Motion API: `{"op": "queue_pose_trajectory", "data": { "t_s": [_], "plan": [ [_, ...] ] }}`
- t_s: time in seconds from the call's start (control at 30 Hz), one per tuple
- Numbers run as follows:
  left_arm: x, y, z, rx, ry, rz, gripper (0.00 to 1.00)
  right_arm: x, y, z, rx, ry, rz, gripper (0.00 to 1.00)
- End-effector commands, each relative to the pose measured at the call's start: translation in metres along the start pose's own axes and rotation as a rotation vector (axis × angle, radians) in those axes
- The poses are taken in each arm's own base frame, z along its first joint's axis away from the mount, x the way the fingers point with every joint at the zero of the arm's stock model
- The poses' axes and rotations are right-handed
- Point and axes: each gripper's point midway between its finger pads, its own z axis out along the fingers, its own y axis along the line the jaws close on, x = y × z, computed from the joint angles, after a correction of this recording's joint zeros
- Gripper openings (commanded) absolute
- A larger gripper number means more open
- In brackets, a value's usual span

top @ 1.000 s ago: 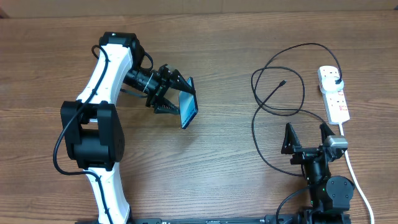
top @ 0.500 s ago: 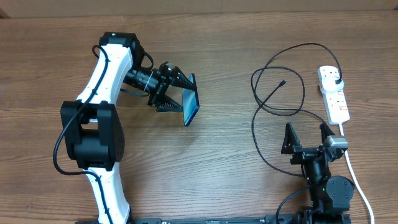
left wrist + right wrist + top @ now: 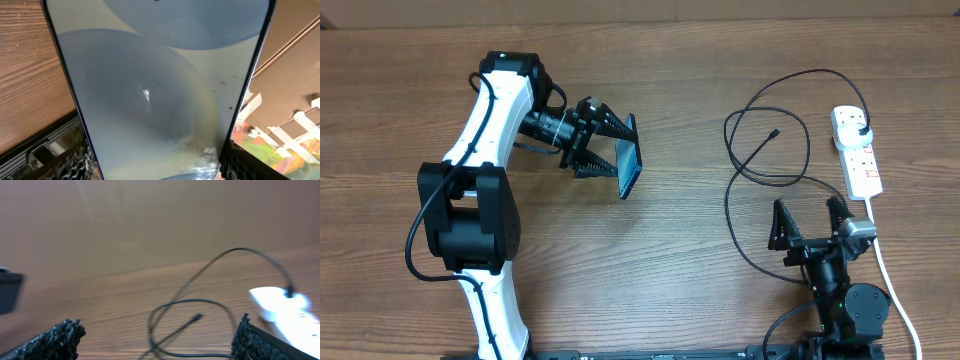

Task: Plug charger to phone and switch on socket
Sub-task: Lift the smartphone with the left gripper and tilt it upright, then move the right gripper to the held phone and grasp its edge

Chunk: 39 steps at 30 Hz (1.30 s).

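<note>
Clearly only the pickup is done: my left pincer [image 3: 617, 150] clamps the phone [image 3: 629, 168], tilted, left of centre, my right pincer [image 3: 807, 206] gapes empty at lower right, while the charger [image 3: 760, 148], tip unplugged, and the socket [image 3: 860, 160] wait at upper right.

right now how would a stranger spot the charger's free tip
Start at the white socket on the right. The black charger loops leftward from it. Its tip is the small stub ending inside those loops, the only loose cable end in view.
</note>
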Motion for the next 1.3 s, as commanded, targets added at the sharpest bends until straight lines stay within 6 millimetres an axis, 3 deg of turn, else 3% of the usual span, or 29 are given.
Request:
{"op": "queue_pose_trajectory", "data": {
  "t_s": [0.0,0.1,0.2,0.37,0.5,0.7,0.9,1.27],
  "plan": [
    [0.001,-0.016,-0.004,0.058,-0.003,0.050,0.64,0.008,0.028,-0.002,-0.162,0.063,0.339,1.00],
    [0.001,-0.016,-0.004,0.058,-0.003,0.051,0.64,0.015,0.060,-0.011,-0.322,0.197,0.649,1.00],
    [0.001,-0.016,-0.004,0.058,-0.003,0.051,0.64,0.021,0.080,-0.021,-0.422,0.292,0.729,1.00],
    [0.001,-0.016,-0.004,0.058,-0.003,0.051,0.64,0.022,0.082,-0.022,-0.433,0.302,0.728,1.00],
    [0.001,-0.016,-0.004,0.058,-0.004,0.059,0.64,0.022,0.081,-0.022,-0.445,0.264,0.582,1.00],
    [0.001,-0.016,-0.004,0.058,-0.004,0.071,0.64,0.018,0.082,-0.022,-0.440,0.274,0.615,1.00],
    [0.001,-0.016,-0.004,0.057,-0.004,0.073,0.64,0.006,0.072,-0.020,-0.311,0.316,0.655,0.99],
    [0.001,-0.016,-0.004,0.057,-0.004,0.074,0.64,-0.037,0.066,-0.010,-0.103,0.488,0.652,0.99]
  ]
}}
